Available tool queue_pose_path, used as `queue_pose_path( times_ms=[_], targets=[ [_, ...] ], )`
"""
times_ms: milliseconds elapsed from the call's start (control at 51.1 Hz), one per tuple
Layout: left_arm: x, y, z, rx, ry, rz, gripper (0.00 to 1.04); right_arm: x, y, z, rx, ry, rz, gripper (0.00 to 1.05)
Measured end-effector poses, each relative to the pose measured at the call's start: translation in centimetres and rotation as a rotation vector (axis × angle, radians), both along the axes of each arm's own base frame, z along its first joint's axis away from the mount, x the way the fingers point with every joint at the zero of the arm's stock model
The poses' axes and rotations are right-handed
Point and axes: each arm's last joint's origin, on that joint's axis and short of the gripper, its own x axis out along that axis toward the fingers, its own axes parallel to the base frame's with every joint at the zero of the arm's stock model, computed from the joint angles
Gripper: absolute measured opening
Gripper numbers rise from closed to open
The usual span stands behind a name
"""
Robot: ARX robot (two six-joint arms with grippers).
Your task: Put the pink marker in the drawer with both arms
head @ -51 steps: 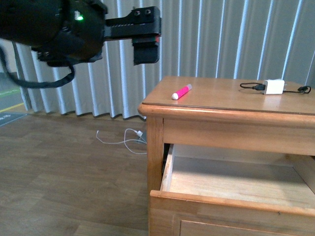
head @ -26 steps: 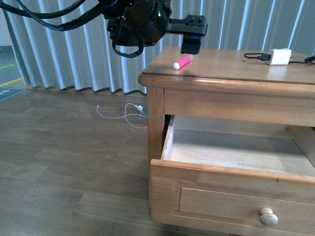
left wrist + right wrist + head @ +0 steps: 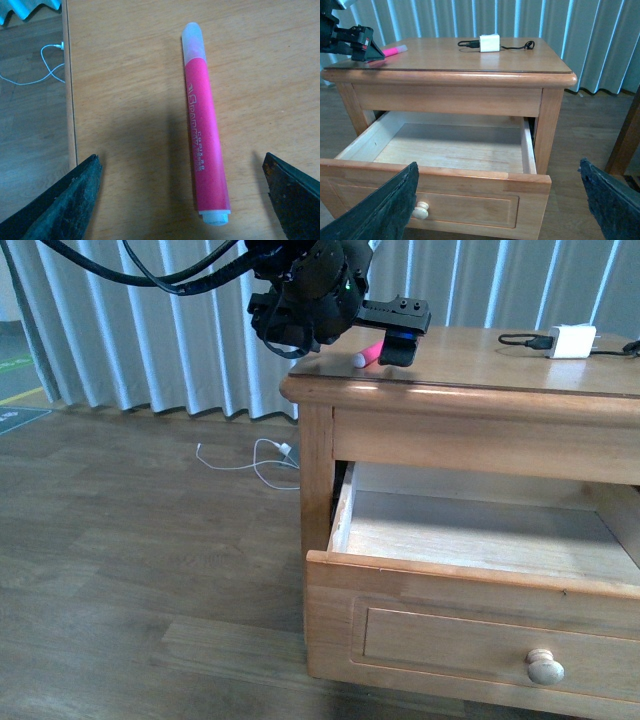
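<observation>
Black fingers (image 3: 65, 200) of the left gripper (image 3: 181, 162) stand spread wide with nothing between the pads yet. They straddle the pink marker (image 3: 205, 135), one on each side of its length and both clear of it. The marker lies flat on the wooden top (image 3: 480, 365) of the cabinet, near the left front corner. In the front view the gripper sits low over that corner, but how close it is to the wood I cannot tell.

The marker looks light and stiff: a smooth round plastic barrel with a pale rounded cap at one end and a flat end at the other. I judge it slippery and prone to rolling if nudged from one side. The best hold is across the pink barrel near its middle, with both fingers meeting it together. At present the fingertips line up nearer the flat end, so a small shift toward the cap would balance it better.

The right gripper (image 3: 498, 165) is also spread and holds nothing, facing the drawer (image 3: 445, 172) from the front. The drawer is pulled well out below the top, with its round pale knob (image 3: 545, 667) on the panel front. Its light wood interior shows nothing inside, though the strip just behind the front panel is hidden.

A white charger block (image 3: 572, 340) with its black cable rests on the top, well apart from the marker.
</observation>
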Motion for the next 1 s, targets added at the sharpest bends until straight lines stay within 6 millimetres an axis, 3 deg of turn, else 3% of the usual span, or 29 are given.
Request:
queue_pose_path(
  times_ms=[450,567,998],
  targets=[
    [-0.3,-1.0,0.3,0.032,0.029,-0.010,0.97,0.0,0.0,0.0,0.000,0.000,0.000,0.96],
    [-0.3,-1.0,0.2,0.041,0.032,-0.013,0.85,0.0,0.0,0.0,0.000,0.000,0.000,0.96],
    [-0.7,0.1,-0.2,0.045,0.046,-0.007,0.19,0.0,0.0,0.0,0.000,0.000,0.000,0.96]
  ],
)
